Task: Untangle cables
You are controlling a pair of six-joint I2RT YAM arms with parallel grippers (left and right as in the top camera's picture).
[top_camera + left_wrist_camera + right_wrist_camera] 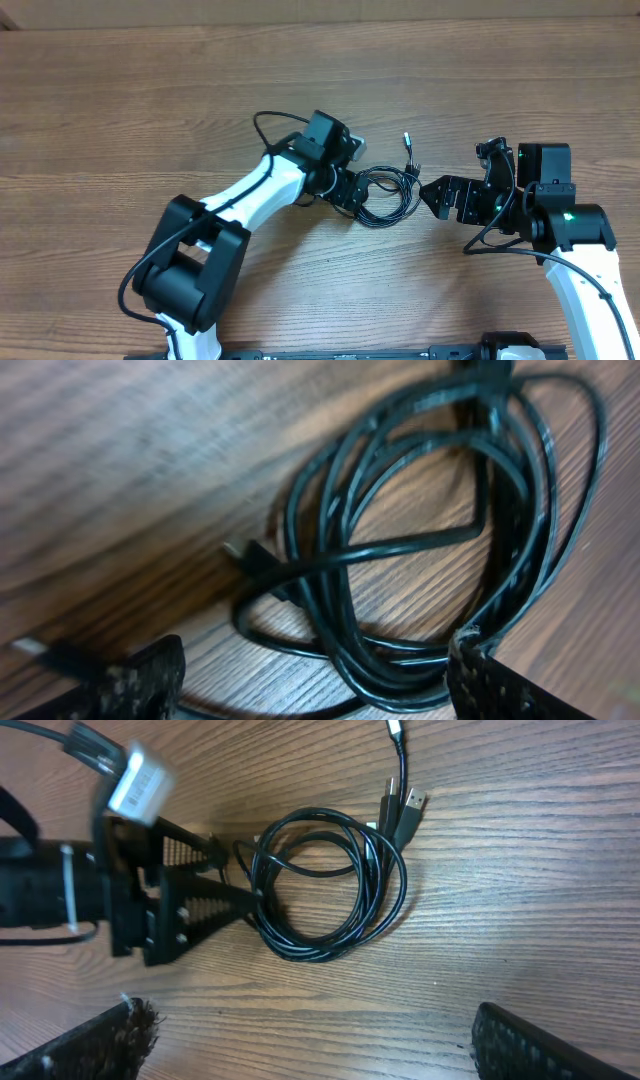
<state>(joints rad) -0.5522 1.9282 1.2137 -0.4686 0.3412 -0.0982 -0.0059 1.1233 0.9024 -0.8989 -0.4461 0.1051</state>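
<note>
The cables (388, 192) are thin black cords wound in one loose coil on the wooden table, between my two grippers. Two plug ends and a silver-tipped end (407, 140) stick out on the far side. In the left wrist view the coil (420, 540) fills the frame, and its near strands lie between my left gripper's open fingers (315, 685). My left gripper (352, 190) sits at the coil's left edge, tips touching it. In the right wrist view the coil (330, 885) lies ahead of my open, empty right gripper (310, 1040), with the left gripper (215, 890) at its left. My right gripper (436, 196) is just right of the coil.
The bare wooden table (150, 90) stretches on all sides. The left arm's own thick black wire (270, 122) loops behind its wrist. The right arm's base wire (500, 245) hangs near the front right.
</note>
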